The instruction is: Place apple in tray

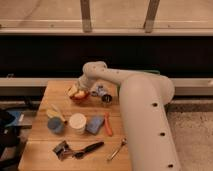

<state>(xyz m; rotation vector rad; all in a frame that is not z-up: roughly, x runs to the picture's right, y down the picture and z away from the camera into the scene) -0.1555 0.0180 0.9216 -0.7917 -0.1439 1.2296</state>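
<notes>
My gripper (pixel 80 88) is at the far side of the wooden table (pixel 45 145), low over a red-orange round bowl (pixel 78 98). The bowl holds yellow-orange fruit. One small round piece at the gripper looks like the apple (pixel 80 93), with a paler yellow piece (pixel 72 90) beside it. The gripper touches or hovers just over the fruit; I cannot tell which. The white arm (pixel 145 105) sweeps in from the right. The green tray is not clearly in view; only a thin green edge (pixel 151 72) shows behind the arm.
A small metal can (pixel 106 99) and a pale blue-white object (pixel 98 90) stand right of the bowl. Nearer are a blue cup (pixel 55 125), a white cup (pixel 77 123), a blue cloth (pixel 94 125), an orange carrot-like piece (pixel 107 124), a black-handled tool (pixel 82 149) and a spoon (pixel 116 149).
</notes>
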